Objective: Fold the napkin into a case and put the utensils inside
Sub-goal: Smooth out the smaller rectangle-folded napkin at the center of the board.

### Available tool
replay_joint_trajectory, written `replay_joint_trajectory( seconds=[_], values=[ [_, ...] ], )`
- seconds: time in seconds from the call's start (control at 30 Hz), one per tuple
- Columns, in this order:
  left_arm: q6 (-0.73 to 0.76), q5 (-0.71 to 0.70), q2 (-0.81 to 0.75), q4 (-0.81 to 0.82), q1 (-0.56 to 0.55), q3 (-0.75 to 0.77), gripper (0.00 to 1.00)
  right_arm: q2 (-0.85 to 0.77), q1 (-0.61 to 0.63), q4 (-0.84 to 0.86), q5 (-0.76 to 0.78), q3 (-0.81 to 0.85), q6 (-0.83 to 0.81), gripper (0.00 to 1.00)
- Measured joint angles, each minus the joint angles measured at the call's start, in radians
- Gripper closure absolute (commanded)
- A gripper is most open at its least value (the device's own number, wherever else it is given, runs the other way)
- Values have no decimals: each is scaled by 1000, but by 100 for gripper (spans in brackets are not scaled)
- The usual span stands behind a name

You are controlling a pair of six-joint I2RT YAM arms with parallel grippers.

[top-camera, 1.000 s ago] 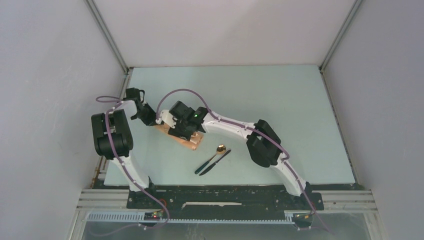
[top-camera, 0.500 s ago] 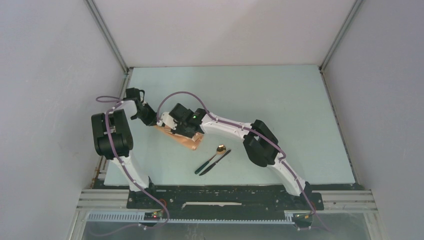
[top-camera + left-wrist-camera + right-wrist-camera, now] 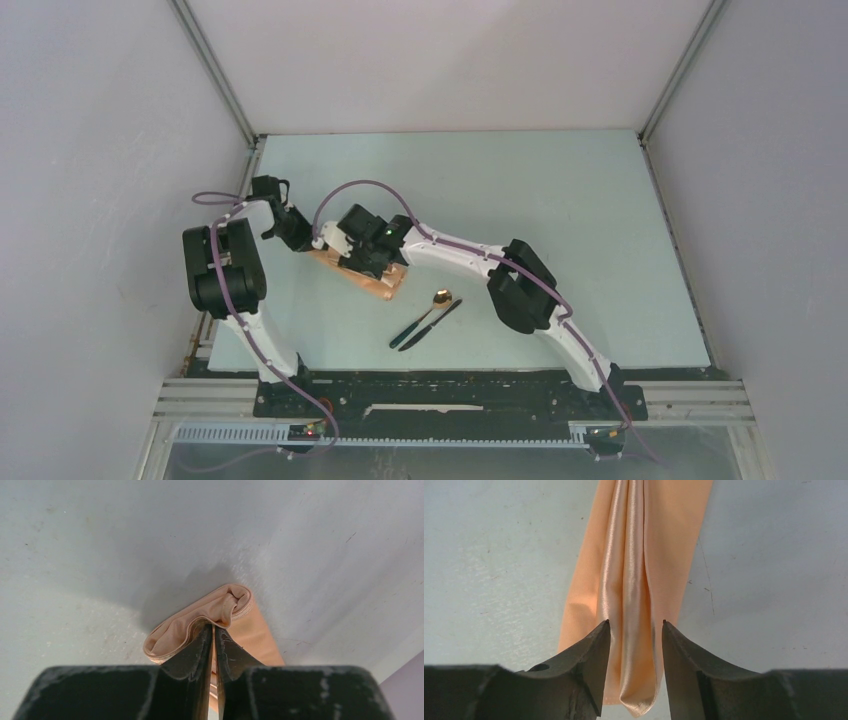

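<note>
The peach-tan napkin (image 3: 386, 285) lies folded into a narrow strip left of the table's middle; whether it forms a case I cannot tell. My left gripper (image 3: 303, 238) is shut on the bunched end of the napkin (image 3: 197, 621), its jaws (image 3: 214, 626) pinching the cloth edge. My right gripper (image 3: 357, 262) hovers over the strip's middle and hides it from above. In the right wrist view its jaws (image 3: 635, 623) stand open astride a raised glossy ridge of the napkin (image 3: 674, 550). The utensils, a gold-bowled spoon (image 3: 440, 297) and a dark knife (image 3: 432, 324), lie side by side to the right.
The pale green table (image 3: 560, 200) has grey walls on three sides. A black rail (image 3: 450, 395) with the arm bases runs along the near edge. The right arm's elbow (image 3: 520, 285) hangs just right of the utensils.
My right arm has shifted slightly left and back over the napkin, and its jaws have narrowed. The left gripper and the utensils have not moved.
</note>
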Motion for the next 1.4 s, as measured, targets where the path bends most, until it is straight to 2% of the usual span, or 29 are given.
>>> replay_joint_trajectory(
  seconds=[0.2, 0.37, 0.47, 0.6, 0.73, 0.93, 1.03, 1.2, 1.4],
  values=[
    [0, 0, 0, 0, 0, 0, 85, 0, -9, -4, -3, 2, 5, 50],
    [0, 0, 0, 0, 0, 0, 85, 1, -10, -19, -3, 14, 4, 61],
    [0, 0, 0, 0, 0, 0, 85, 1, -9, -18, -3, 21, 4, 62],
    [0, 0, 0, 0, 0, 0, 83, 3, -5, -19, -3, 25, 3, 53],
    [2, 1, 0, 0, 0, 0, 83, 19, -3, -16, -2, 35, 2, 54],
    [7, 3, 0, 0, 0, 1, 83, 53, -3, -19, 6, 49, 2, 68],
    [7, 3, 0, 0, 0, 1, 83, 61, -1, -23, 11, 52, 2, 80],
    [7, 5, 0, 1, 0, 1, 75, 61, 6, -25, 19, 58, 2, 100],
    [5, 3, -26, 2, -2, -10, 63, 61, 17, -47, 26, 80, 28, 100]
  ],
)
